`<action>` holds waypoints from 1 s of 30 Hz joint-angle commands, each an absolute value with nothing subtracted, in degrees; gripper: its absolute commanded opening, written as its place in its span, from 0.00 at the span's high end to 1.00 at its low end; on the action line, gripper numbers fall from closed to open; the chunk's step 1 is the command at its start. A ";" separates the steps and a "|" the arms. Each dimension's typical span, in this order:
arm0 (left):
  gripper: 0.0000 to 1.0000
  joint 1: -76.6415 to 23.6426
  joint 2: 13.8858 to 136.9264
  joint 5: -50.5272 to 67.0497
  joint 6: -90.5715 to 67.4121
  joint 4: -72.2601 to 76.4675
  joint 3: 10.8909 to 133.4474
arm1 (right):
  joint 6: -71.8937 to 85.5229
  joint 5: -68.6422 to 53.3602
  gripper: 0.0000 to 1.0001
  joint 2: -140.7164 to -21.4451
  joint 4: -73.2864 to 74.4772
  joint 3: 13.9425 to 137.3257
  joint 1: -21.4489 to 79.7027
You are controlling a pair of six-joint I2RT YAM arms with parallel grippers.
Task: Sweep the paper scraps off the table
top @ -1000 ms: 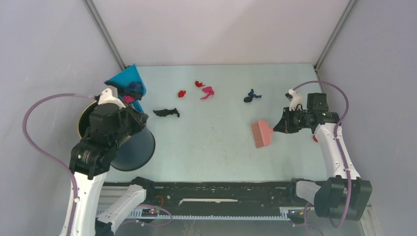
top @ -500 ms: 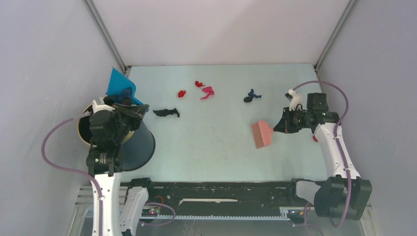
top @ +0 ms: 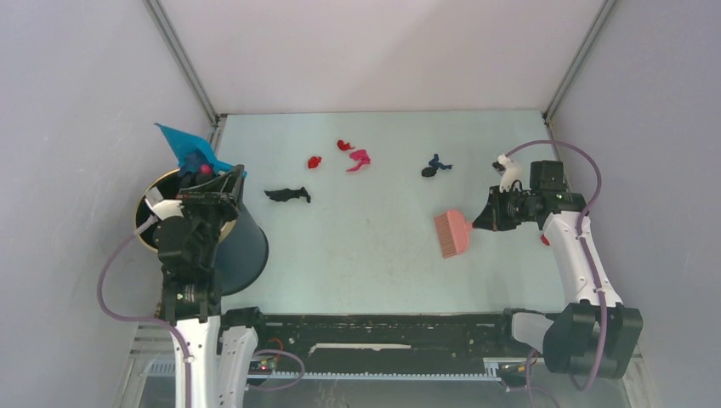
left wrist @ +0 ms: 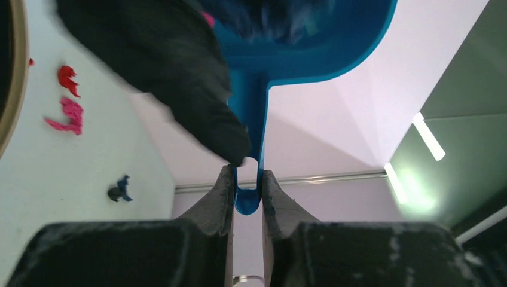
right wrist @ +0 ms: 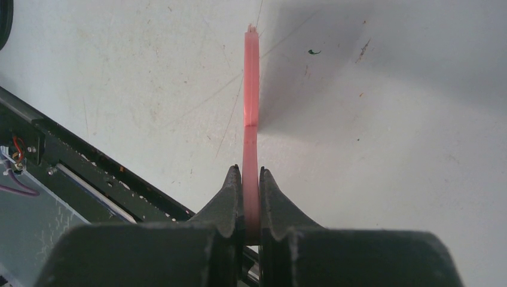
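My left claw clamps one blue plastic dustpan, upper left; my right claw grips one pink bristle brush. Five crumpled paper scraps lie upper-centre on the pale-green table.

Glossy, smooth blue plastic dustpan, smooth pink plastic brush, crumpled matt paper scraps, and a matt, finely scratched table

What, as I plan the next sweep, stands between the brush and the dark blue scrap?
Nothing visible. The brush, clamped in the right gripper, has only bare table between it and the dark blue scrap farther back.
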State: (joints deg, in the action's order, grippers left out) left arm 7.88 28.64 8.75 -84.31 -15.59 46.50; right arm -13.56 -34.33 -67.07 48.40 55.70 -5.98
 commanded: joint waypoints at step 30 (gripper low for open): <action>1.00 8.51 31.21 3.96 -68.62 -13.81 56.80 | -14.68 -34.43 1.00 -68.10 48.25 55.63 -5.51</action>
